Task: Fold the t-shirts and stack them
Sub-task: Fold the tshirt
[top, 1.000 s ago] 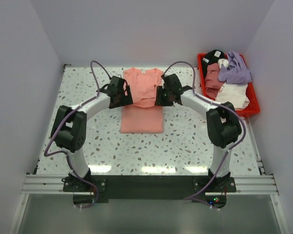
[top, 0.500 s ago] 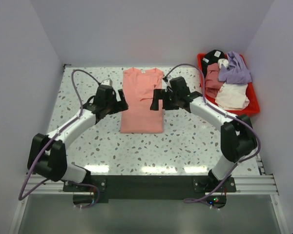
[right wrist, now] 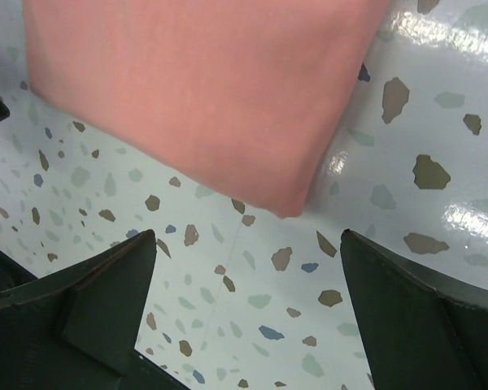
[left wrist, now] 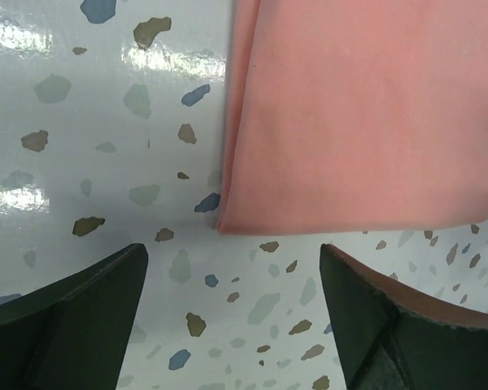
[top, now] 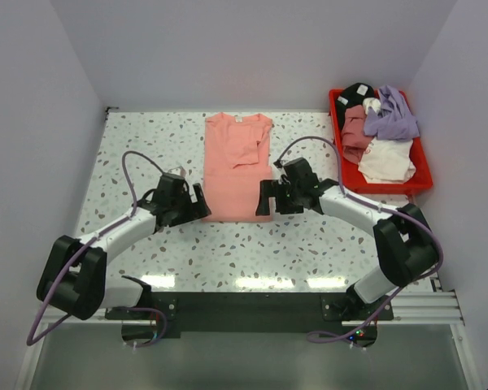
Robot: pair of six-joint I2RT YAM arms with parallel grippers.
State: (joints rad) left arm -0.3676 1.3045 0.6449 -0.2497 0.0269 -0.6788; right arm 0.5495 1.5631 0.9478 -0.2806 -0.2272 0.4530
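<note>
**Student:** What lies on the table (top: 309,236) in the overhead view?

**Tutor:** One pink t-shirt (top: 237,166), folded into a long, narrow strip with the sleeves turned in. It lies flat at 12 o'clock from the table's centre. The collar is at its 12 o'clock end and the hem at its 6 o'clock end.

**Student:** Where are the two arms?

**Tutor:** The left gripper (top: 202,203) is at the strip's 7 o'clock corner. The right gripper (top: 262,200) is at its 5 o'clock corner. Each is just beside the hem, one on either side.

**Student:** Is either one holding the cloth?

**Tutor:** No.
- **Left wrist view:** the left gripper (left wrist: 232,317) is spread wide and empty. Its dark fingers (left wrist: 65,317) are at 7 and 5 o'clock of the frame, with only speckled table between them. The t-shirt (left wrist: 358,114) fills the 1 o'clock part. Its corner points down toward the gap, apart from both fingers.
- **Right wrist view:** the right gripper (right wrist: 248,313) is also spread wide and empty. The t-shirt (right wrist: 203,89) covers the 11 to 12 o'clock part, and its corner lies just beyond the gap, touching neither finger.

**Student:** What stands to the side?

**Tutor:** A red bin (top: 425,175) at 2 o'clock on the table, well apart from the strip. It holds a loose pile of clothes (top: 386,122) in purple, white, maroon and black, all unfolded and overlapping.
</note>
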